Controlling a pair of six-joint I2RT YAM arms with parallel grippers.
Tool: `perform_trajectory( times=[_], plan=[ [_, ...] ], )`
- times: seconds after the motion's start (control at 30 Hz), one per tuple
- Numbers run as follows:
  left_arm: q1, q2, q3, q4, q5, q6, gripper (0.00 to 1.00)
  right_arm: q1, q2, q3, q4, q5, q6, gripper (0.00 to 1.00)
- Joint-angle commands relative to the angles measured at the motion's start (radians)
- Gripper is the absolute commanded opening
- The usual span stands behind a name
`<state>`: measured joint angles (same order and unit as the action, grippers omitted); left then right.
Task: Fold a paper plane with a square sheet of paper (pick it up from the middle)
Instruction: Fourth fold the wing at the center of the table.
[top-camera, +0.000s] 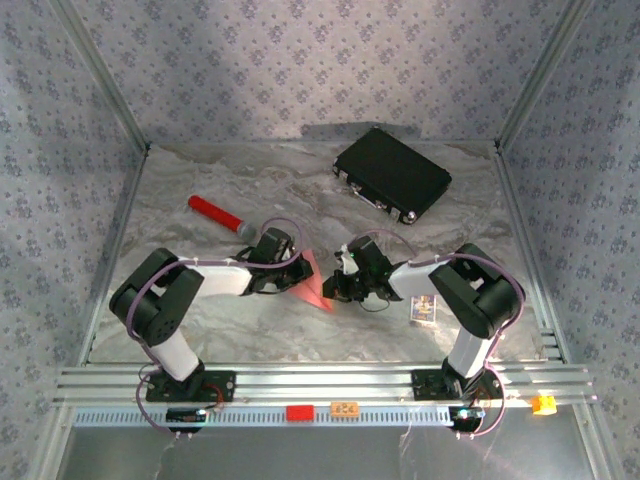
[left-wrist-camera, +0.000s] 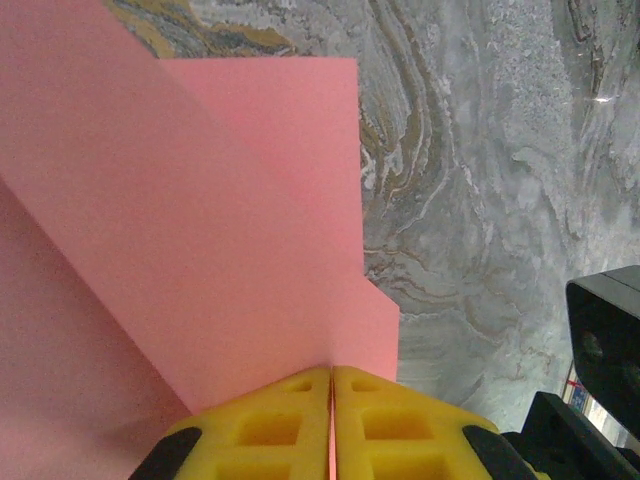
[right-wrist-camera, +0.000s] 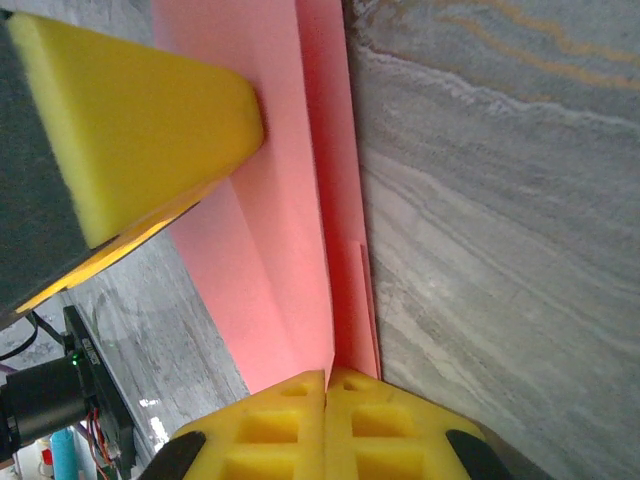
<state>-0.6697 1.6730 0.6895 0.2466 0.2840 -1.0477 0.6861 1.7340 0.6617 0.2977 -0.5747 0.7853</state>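
Left pincer (left-wrist-camera: 332, 372): yellow pads closed on one edge of the thin salmon-pink folded sheet of paper (left-wrist-camera: 210, 230), apparently to steady it for creasing. The sheet is held between both arms over the middle of the marbled grey tabletop (left-wrist-camera: 480, 200), toward its near edge. Overlapping flaps and a diagonal fold show; judged not yet a finished dart. Right pincer (right-wrist-camera: 327, 376): clamped on the opposite end

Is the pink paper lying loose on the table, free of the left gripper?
No: the left gripper is shut on an edge of the folded pink paper.
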Motion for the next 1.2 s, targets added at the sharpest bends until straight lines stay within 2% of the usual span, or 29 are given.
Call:
perform_trajectory(
  times=[0.0, 0.43, 0.73, 1.07, 1.17],
  plan=[
    [0.003, 0.013, 0.022, 0.025, -0.003, 0.012, 0.09, -0.007, 0.024, 0.019, -0.053, -0.013, -0.023, 0.03],
    [0.010, 0.053, -0.015, 0.000, -0.048, -0.029, 0.04, -0.013, 0.036, 0.026, -0.065, -0.025, -0.028, 0.05],
    [0.013, 0.062, 0.004, -0.030, -0.043, -0.003, 0.04, -0.015, 0.035, 0.024, -0.069, -0.025, -0.023, 0.07],
    [0.017, 0.068, -0.001, -0.053, -0.037, 0.016, 0.03, 0.001, -0.039, -0.007, -0.099, -0.030, -0.054, 0.21],
    [0.018, 0.067, -0.004, -0.051, -0.036, 0.017, 0.04, 0.010, -0.057, -0.026, -0.123, -0.017, -0.073, 0.22]
  ],
)
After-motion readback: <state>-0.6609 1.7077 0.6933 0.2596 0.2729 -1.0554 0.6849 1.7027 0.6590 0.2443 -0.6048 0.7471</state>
